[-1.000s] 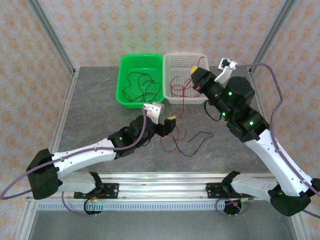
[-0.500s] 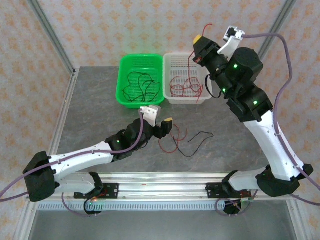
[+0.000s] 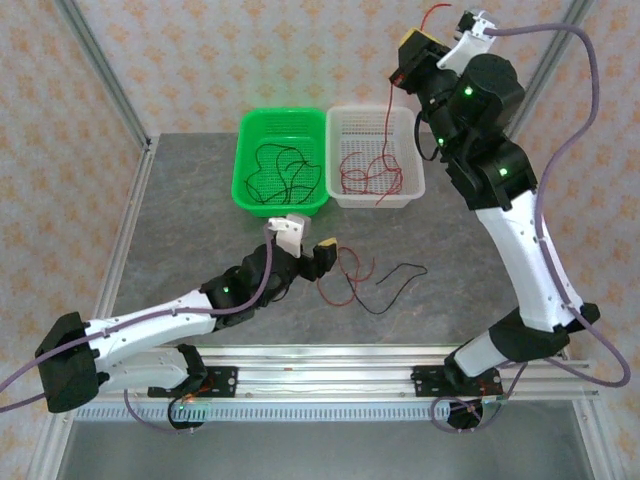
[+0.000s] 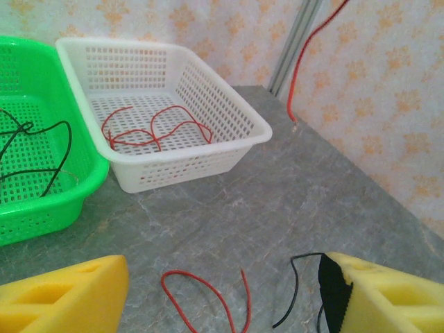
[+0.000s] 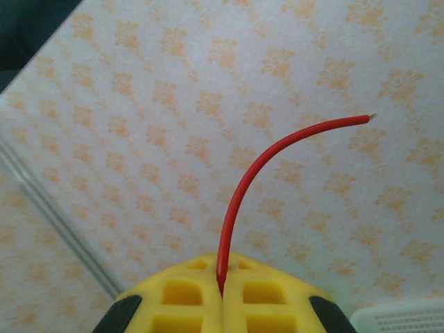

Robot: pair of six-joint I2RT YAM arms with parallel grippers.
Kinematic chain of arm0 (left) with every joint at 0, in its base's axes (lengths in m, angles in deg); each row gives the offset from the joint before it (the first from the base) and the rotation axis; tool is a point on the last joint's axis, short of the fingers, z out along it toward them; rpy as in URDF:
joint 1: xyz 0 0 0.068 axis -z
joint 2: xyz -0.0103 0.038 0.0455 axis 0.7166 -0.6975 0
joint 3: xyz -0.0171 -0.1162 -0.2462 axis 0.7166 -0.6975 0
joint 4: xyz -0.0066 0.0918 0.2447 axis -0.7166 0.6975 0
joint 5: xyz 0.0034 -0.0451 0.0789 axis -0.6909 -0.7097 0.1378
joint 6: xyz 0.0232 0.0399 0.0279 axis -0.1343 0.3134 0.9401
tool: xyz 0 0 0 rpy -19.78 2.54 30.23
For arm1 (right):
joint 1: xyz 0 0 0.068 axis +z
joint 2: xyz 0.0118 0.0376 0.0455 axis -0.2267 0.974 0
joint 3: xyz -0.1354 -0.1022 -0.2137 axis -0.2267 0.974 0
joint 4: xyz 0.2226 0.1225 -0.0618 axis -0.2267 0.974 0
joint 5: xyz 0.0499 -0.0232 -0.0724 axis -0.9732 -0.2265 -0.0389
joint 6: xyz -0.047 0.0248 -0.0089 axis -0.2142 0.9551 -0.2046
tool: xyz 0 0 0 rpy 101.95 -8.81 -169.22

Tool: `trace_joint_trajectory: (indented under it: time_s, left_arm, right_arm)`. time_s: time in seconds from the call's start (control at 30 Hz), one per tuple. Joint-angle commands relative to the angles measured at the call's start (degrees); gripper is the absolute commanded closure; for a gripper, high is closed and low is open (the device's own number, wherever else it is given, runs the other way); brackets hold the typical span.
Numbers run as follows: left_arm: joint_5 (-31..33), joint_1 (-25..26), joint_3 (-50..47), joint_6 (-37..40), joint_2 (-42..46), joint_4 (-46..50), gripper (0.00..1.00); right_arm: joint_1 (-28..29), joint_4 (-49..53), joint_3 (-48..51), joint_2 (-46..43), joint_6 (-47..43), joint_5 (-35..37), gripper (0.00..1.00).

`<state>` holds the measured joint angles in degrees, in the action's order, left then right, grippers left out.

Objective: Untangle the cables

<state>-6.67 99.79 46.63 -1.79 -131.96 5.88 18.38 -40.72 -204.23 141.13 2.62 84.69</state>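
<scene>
Red thin cable [image 5: 227, 229] dangles, pinched in right gripper [image 5: 222, 295]; left gripper [image 4: 225, 295] wide, apparently empty.

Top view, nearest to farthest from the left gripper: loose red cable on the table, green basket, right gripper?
1. loose red cable, on the table just right of the left gripper.
2. green basket, farther back, slightly left.
3. right gripper, raised at back right, shut on its held red cable.
</scene>
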Motion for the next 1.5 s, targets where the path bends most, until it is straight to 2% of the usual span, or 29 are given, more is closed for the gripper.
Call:
trace_joint_trajectory:
  time_s: [0.0, 0.13, 0.5, 0.83, 1.07, 1.47]
  left_arm:
    - [1.83, 0.3, -1.59, -1.68, 1.55, -1.19, 0.27]
    - [2.18, 0.33, -1.89, -2.24, 1.9, -1.12, 0.27]
    - [3.11, 0.4, -1.97, -4.32, 2.26, -0.5, 0.25]
    - [3.42, 0.48, -0.94, -4.68, 2.77, 1.27, 0.25]
    - [4.09, 0.53, -1.28, -5.35, 3.5, 2.22, 0.25]
    - [5.44, 0.57, -1.1, -6.76, 4.46, 3.92, 0.25]
  right_arm:
    - [-2.47, -2.64, -1.12, 2.75, -2.69, -0.64, 1.0]
    - [-5.94, -4.33, -1.33, 6.9, -3.11, -4.12, 1.0]
    - [-12.95, -4.33, -3.9, 18.49, -3.19, -6.87, 1.0]
    - [-13.29, 1.32, -4.46, 30.71, -2.59, -6.94, 1.0]
    - [-13.28, 12.46, -11.55, 39.95, -5.17, -3.25, 1.0]
    - [-13.29, 21.44, -12.39, 47.22, -7.36, -1.33, 1.0]
